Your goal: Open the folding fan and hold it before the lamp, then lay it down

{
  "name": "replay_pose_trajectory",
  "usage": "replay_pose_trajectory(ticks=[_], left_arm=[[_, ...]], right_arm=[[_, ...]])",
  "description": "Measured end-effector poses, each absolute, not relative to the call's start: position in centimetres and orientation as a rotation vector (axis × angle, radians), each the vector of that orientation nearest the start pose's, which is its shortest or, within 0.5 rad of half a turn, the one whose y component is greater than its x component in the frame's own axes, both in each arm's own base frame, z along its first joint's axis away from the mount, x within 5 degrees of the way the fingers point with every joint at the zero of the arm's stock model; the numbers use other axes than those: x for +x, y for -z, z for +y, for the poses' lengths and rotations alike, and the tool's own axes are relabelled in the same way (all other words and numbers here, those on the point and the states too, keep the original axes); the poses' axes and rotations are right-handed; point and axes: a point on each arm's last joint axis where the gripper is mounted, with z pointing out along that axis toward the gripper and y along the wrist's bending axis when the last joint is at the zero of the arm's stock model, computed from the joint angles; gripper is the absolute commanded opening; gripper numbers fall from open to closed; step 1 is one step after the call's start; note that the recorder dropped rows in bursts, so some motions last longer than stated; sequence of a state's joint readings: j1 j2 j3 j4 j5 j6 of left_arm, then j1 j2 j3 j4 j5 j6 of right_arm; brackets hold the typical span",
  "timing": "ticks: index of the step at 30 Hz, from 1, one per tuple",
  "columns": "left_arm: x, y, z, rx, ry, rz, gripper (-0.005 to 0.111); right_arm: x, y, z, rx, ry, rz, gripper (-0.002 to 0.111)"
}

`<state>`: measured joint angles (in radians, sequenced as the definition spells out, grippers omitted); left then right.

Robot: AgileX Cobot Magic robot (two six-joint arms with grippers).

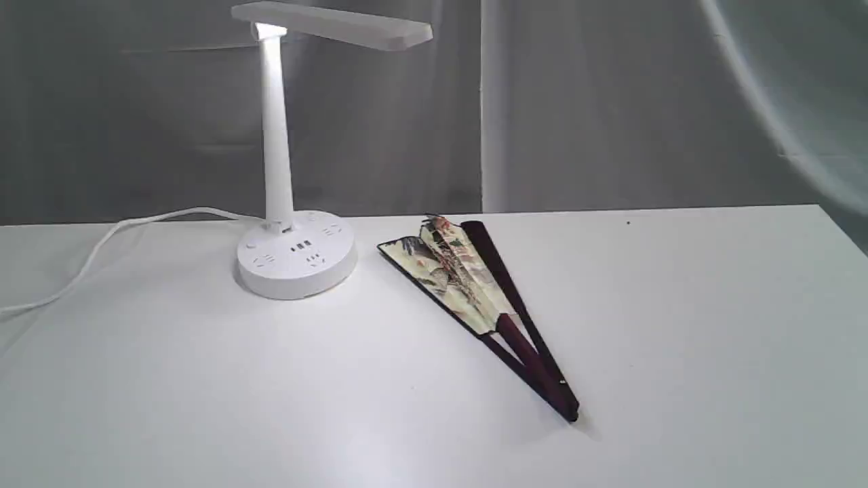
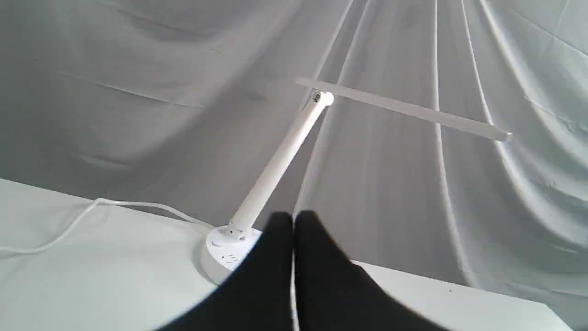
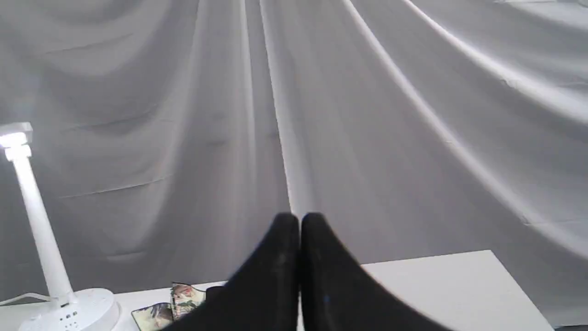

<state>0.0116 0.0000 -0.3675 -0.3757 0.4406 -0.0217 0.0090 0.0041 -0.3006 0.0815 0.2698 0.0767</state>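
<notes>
The folding fan (image 1: 475, 291) lies flat near the middle of the white table, only slightly spread, its painted cream leaf pointing back toward the lamp and its dark maroon ribs meeting at the pivot nearer the front. The white lamp (image 1: 285, 203) stands to its left, lit, with its bar head overhead. No arm shows in the exterior view. In the left wrist view my left gripper (image 2: 293, 220) is shut and empty, raised in front of the lamp (image 2: 275, 161). My right gripper (image 3: 299, 220) is shut and empty too, with a corner of the fan (image 3: 177, 303) low beside it.
The lamp's white cord (image 1: 102, 251) trails off the table's left side. A grey cloth backdrop (image 1: 610, 102) hangs behind the table. The table's right edge (image 1: 841, 230) runs well away from the fan, at the far right of the scene.
</notes>
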Motion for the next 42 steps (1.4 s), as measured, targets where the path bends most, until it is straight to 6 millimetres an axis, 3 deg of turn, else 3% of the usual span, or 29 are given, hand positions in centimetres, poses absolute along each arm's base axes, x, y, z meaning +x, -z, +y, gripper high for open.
replay_pose_trajectory(ticks=[6, 18, 22, 32, 42], left_arm=[[1.3, -30.7, -1.4, -0.106, 0.333, 1.588, 0.000], [0.3, -31.6, -1.4, -0.089, 0.313, 1.623, 0.000], [0.8, -32.2, -1.4, -0.090, 0.303, 1.650, 0.000], [5.0, -32.6, -1.2, -0.132, 0.299, 1.790, 0.001], [10.0, -31.1, -1.1, -0.181, 0.291, 1.993, 0.001]], right_arm=[[2.9, -29.1, 0.2, 0.069, -0.113, 1.492, 0.000], [5.4, -28.0, 0.2, 0.074, -0.098, 1.700, 0.000], [5.7, -28.0, 0.3, 0.088, -0.125, 1.729, 0.000], [6.6, -31.2, 0.4, 0.094, -0.142, 1.803, 0.000], [10.4, -32.9, 0.6, 0.111, -0.171, 1.931, 0.000]])
